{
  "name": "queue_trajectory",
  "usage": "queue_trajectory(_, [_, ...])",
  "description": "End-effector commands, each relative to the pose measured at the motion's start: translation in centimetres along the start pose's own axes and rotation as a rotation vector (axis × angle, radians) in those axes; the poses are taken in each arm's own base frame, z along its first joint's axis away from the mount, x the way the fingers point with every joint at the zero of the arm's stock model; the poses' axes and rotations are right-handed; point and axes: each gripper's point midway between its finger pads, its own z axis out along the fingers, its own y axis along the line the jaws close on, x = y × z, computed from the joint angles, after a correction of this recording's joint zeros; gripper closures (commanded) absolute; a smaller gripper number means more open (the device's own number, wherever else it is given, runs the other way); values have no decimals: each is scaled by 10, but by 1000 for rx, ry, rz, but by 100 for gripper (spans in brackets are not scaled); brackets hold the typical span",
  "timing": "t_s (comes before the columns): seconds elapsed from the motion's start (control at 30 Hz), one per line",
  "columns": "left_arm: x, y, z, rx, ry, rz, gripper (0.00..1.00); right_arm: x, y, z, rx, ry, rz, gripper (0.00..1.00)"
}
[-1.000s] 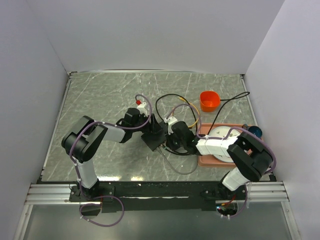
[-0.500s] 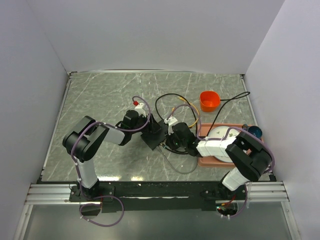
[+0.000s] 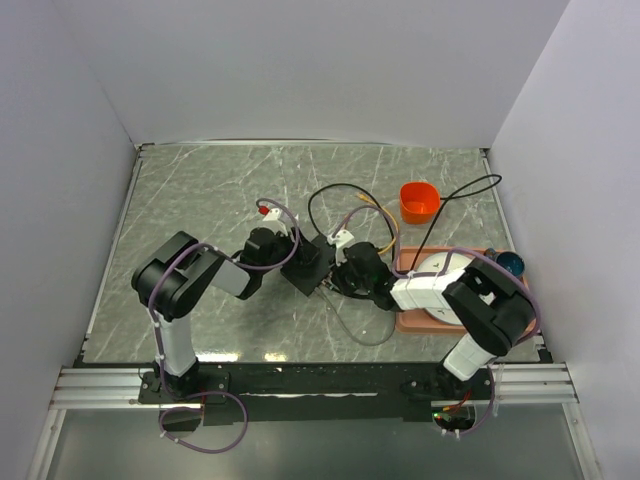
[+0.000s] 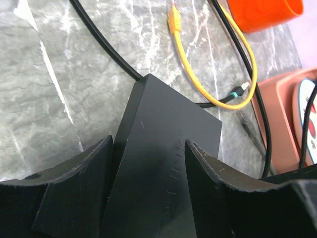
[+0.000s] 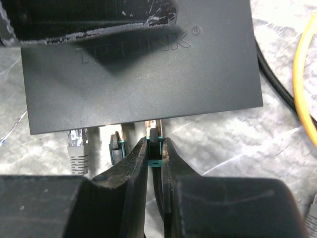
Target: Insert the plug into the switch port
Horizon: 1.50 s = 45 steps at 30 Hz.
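The switch point(image 3: 312, 262) is a flat black box in the middle of the table, and it rests tilted between my left fingers in the left wrist view point(image 4: 168, 124). My left gripper point(image 4: 148, 144) is shut on it: one finger presses its side edge and the other lies on its top face. In the right wrist view the switch point(image 5: 143, 69) fills the top, with its port edge facing my right gripper point(image 5: 155, 144). That gripper is shut on the black, teal-booted plug point(image 5: 155, 135), whose tip sits at a port opening. Seen from above, the right gripper point(image 3: 340, 276) is close against the switch.
A grey plug point(image 5: 77, 146) and a teal-banded plug point(image 5: 116, 145) sit at ports left of mine. A yellow cable point(image 4: 198, 74) and a black cable point(image 4: 109, 49) loop behind the switch. An orange cup point(image 3: 420, 200) stands far right. A pink tray point(image 3: 405, 318) lies under my right arm.
My left gripper has carried the switch a little toward the far side, and my right gripper has followed with the plug. The black cable by the orange cup has shifted.
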Motion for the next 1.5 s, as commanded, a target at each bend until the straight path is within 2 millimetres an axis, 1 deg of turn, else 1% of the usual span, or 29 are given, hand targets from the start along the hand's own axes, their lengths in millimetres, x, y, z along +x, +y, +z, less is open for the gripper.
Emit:
queue_trajectory(0.0, [168,-133,-78,418,695,-177,44,-197,28,-9,-122,-651,18,100])
queue_trajectory(0.03, [171,-138,-79,429,704,-169,44,-197,29,-8,-126,-647,16,100])
queue_trajectory(0.07, [170,-143,-78,439,703,-162,44,-201,32,-9,-140,-651,11,100])
queue_trajectory(0.13, [171,-151,-80,455,708,-146,44,-200,39,-6,-178,-633,-8,100])
queue_trajectory(0.17, [170,-154,-78,465,701,-128,44,-203,41,-6,-191,-621,-19,100])
queue_trajectory(0.27, [169,-152,-73,437,687,-84,41,-207,49,-6,-234,-606,-43,100])
queue_trajectory(0.3, [167,-152,-71,434,681,-71,41,-204,49,-4,-235,-582,-45,100])
queue_trajectory(0.33, [168,-146,-69,404,678,-53,40,-202,53,-4,-259,-571,-54,100])
queue_trajectory(0.37, [165,-148,-66,403,668,-41,39,-204,55,-5,-270,-566,-65,100])
queue_trajectory(0.43, [165,-147,-63,397,670,-28,39,-198,57,-5,-287,-538,-74,100])
queue_trajectory(0.57, [157,-159,-57,436,649,-24,39,-192,61,-8,-312,-515,-90,100])
queue_trajectory(0.67, [154,-167,-56,475,642,-19,39,-189,61,-7,-323,-500,-97,100])
queue_trajectory(0.77, [157,-174,-57,509,650,-9,39,-190,63,-7,-346,-494,-105,100])
queue_trajectory(0.9, [167,-182,-59,545,684,7,40,-194,67,-7,-374,-491,-116,100])
queue_trajectory(0.93, [169,-188,-59,565,691,9,40,-196,68,-8,-375,-496,-118,100])
queue_trajectory(1.03, [178,-200,-62,621,718,-9,41,-200,68,-8,-371,-509,-120,100])
queue_trajectory(1.2, [186,-211,-67,673,738,-34,42,-209,62,-12,-337,-566,-112,100])
queue_trajectory(1.23, [188,-215,-69,684,746,-31,42,-207,60,-11,-334,-566,-103,100])
queue_trajectory(1.33, [193,-221,-71,697,761,-11,42,-212,59,-11,-330,-594,-98,100])
queue_trajectory(1.47, [196,-232,-74,739,771,12,42,-215,66,-10,-373,-593,-122,100])
